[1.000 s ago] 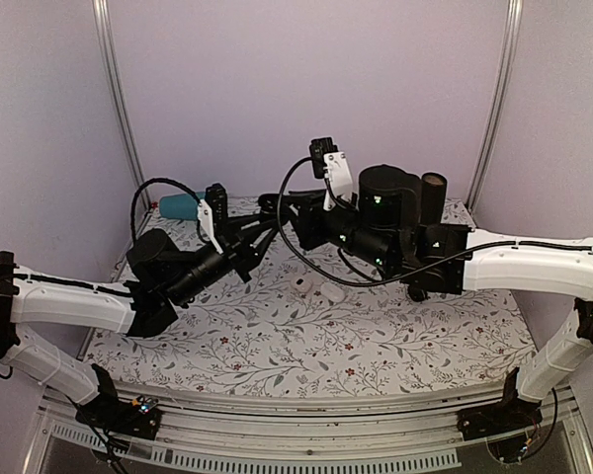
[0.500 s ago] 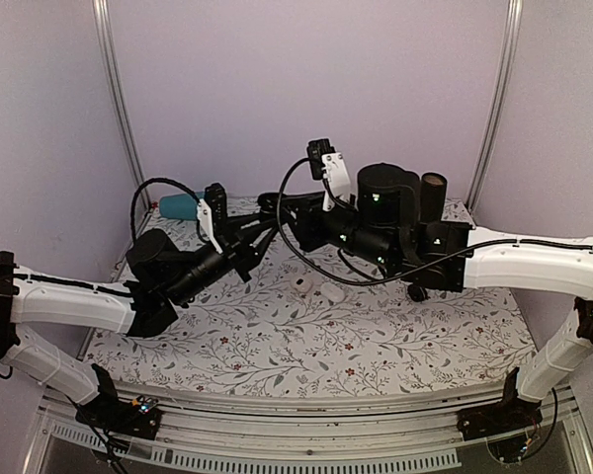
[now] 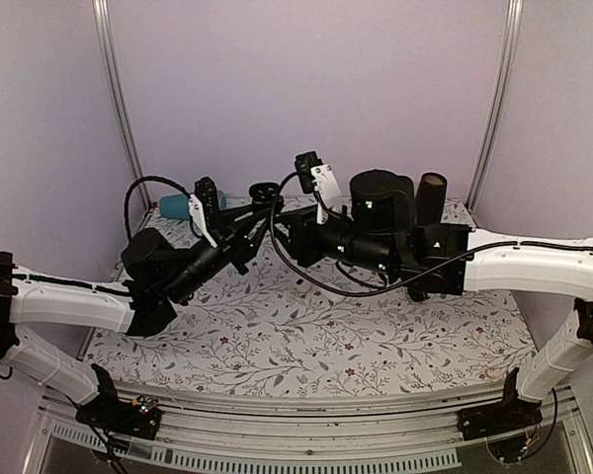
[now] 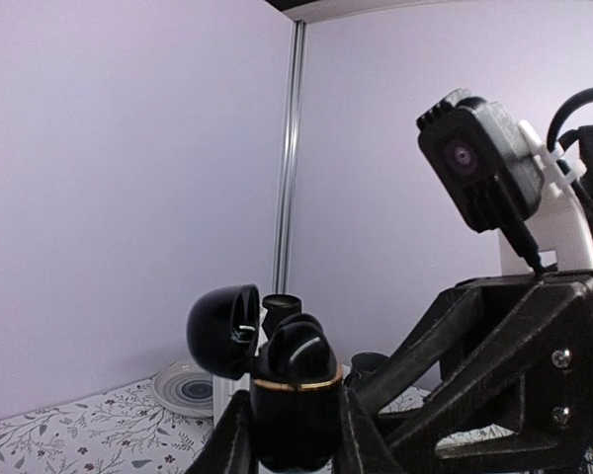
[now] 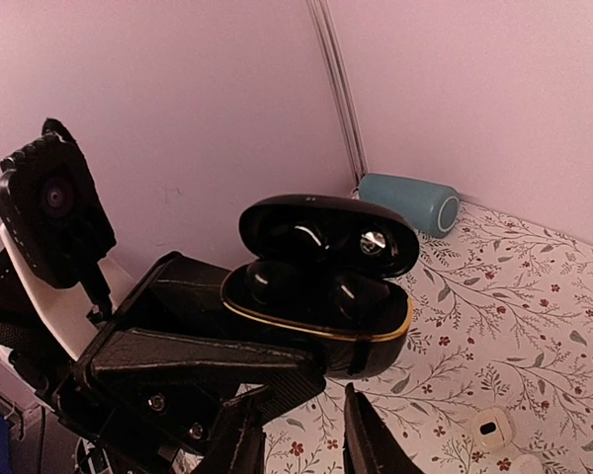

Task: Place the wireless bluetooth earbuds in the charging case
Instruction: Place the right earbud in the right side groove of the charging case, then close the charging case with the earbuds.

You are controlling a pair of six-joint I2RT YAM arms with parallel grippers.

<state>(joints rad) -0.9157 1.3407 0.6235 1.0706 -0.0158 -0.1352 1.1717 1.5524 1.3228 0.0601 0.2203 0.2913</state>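
Note:
The black charging case is held up in the air in my left gripper, which is shut on its lower body. Its lid stands open. Two black earbuds sit side by side in the case's wells, above the gold rim. The case also shows in the left wrist view and in the top view. My right gripper is open and empty, with its jaws just below and in front of the case. It faces my left gripper in mid-air.
A teal cylinder lies at the back left of the flowered table. Small white pebble-like items lie on the cloth below. Black cylinders stand at the back right. A grey plate is at the back.
My left gripper has lifted the case higher and tilted it up. My right gripper has moved left and down.

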